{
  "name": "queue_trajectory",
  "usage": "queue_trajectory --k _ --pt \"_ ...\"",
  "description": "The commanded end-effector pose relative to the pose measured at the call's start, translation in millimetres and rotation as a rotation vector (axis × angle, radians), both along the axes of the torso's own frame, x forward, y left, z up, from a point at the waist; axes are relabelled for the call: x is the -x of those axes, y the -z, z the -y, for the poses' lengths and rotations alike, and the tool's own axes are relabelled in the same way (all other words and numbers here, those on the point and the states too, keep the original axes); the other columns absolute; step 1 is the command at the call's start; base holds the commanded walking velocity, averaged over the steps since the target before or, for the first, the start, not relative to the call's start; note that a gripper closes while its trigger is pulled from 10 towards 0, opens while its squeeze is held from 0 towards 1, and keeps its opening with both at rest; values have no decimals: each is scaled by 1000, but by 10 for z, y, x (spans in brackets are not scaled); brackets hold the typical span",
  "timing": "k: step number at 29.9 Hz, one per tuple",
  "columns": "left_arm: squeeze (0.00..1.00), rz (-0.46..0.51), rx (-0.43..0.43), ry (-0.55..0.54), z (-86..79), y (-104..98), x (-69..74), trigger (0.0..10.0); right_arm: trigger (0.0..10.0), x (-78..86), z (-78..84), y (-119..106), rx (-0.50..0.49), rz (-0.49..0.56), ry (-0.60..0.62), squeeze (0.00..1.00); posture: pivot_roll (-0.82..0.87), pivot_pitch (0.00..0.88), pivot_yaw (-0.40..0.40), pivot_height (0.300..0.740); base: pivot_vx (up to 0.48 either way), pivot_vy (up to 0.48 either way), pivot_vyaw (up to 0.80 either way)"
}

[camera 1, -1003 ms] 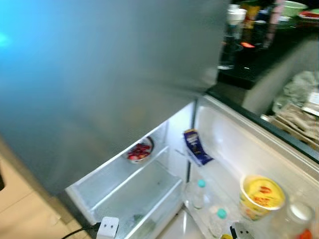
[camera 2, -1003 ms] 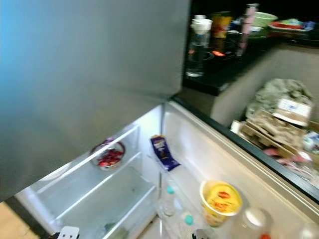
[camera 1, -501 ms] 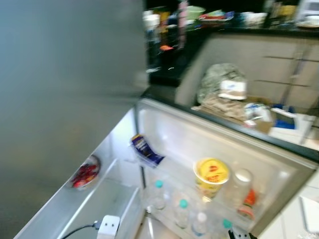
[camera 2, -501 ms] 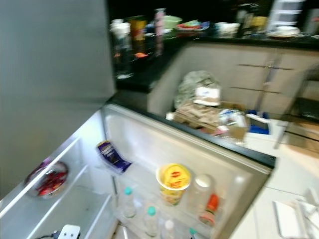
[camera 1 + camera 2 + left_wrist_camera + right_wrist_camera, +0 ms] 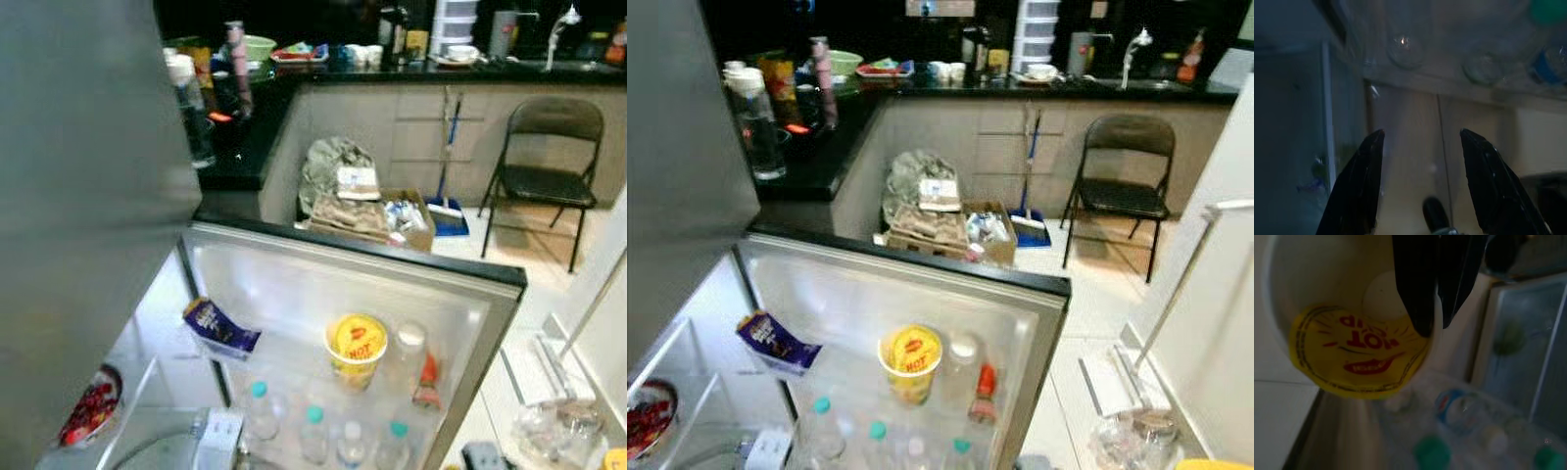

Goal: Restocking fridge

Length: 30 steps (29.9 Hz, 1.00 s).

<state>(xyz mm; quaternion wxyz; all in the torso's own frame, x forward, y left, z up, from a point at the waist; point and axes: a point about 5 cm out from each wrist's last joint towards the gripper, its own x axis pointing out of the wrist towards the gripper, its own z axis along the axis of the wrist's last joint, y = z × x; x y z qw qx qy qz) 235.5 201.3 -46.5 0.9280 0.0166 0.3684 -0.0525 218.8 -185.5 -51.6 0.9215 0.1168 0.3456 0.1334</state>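
Note:
The fridge door [image 5: 392,257] stands open, and its shelf holds a yellow-lidded cup [image 5: 357,343], a blue snack pack [image 5: 217,327], a red-capped bottle [image 5: 428,377] and several green-capped water bottles [image 5: 258,406]. A bowl of red fruit [image 5: 88,416] sits on a fridge shelf at the lower left. In the right wrist view my right gripper [image 5: 1432,328] is shut on the rim of the yellow-lidded cup [image 5: 1356,357], with green-capped bottles [image 5: 1432,453] beyond it. In the left wrist view my left gripper [image 5: 1420,134] is open over the floor, holding nothing.
A black counter [image 5: 235,147] crowded with jars and dishes runs behind the door. A cardboard box of clutter [image 5: 377,211] and a folding chair [image 5: 544,181] stand on the tiled floor beyond. A white part of my left arm shows at the bottom edge.
The whole picture has swung to the right, so the camera turned. More of the kitchen beyond the door has come into view. Nothing in the fridge has moved.

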Motion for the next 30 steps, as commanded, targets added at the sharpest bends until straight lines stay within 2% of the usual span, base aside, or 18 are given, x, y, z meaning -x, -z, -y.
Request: queue_trajectory --k 1,7,17,19,20,21,27,30 --pt "0 -60 -7 -13 -46 95 142 10000 10000 44 -70 39 -10 -21 -19 0 -101 84 35 740 0 0 0" --pt "0 -61 -11 -16 -52 98 148 10000 10000 61 -85 51 -7 -29 -40 0 -104 87 32 740 0 0 0" --pt "0 -63 -25 -20 -71 111 176 10000 10000 49 -58 30 49 -27 -155 0 -105 97 35 740 0 0 0" --pt "0 -58 -23 -19 -68 103 165 10000 10000 -23 -70 -38 86 14 -251 0 -109 99 35 740 0 0 0" --pt "0 -58 -23 -19 -68 103 165 10000 10000 -23 -70 -38 86 14 -251 0 -109 99 35 740 0 0 0" --pt "0 -53 -18 -20 -63 96 153 10000 10000 -112 -101 -125 122 66 -341 0 -111 100 33 740 0 0 0" --pt "0 -50 -11 -15 -45 91 140 10000 10000 -277 -205 -297 168 170 -465 0 -115 101 33 740 0 0 0" --pt "0 -49 -10 10 -24 90 138 10000 10000 -369 -318 -408 178 238 -530 0 -115 101 33 740 0 0 0"
